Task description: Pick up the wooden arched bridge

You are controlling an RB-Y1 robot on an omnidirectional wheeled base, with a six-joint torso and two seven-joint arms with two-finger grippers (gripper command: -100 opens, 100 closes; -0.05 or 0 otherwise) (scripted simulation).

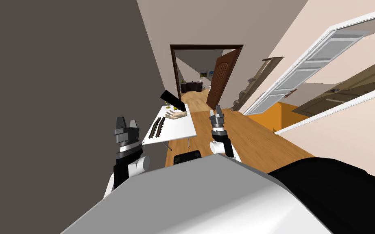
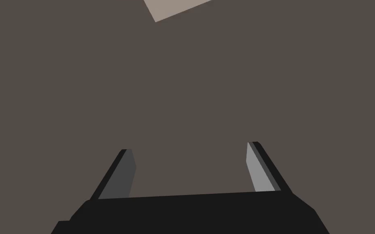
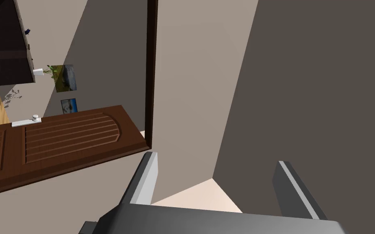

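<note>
Bridge [image 1: 177, 115]: most likely the dark railed piece along the white table's wall side, nearer me, too small to read its detail or how it sits. A black slanted slab [image 1: 170, 99] juts over the table's far end and partly covers some small yellow-green items [image 1: 177, 108] just behind a pale tan hand; cannot tell what they are. A black object [image 1: 187, 157] under the table's near edge is cut off by my body, unidentified. Left gripper [image 1: 127, 120] is raised by the dark grey wall, short of the table, blades spread apart, nothing between them. Right gripper [image 1: 218, 109] is up over the wooden floor [image 1: 231, 138] beside the table, blades likewise parted and empty. Beyond the table a brown door [image 1: 223, 79] stands open in a dark frame. Both grippers are well apart from the bridge.
</note>
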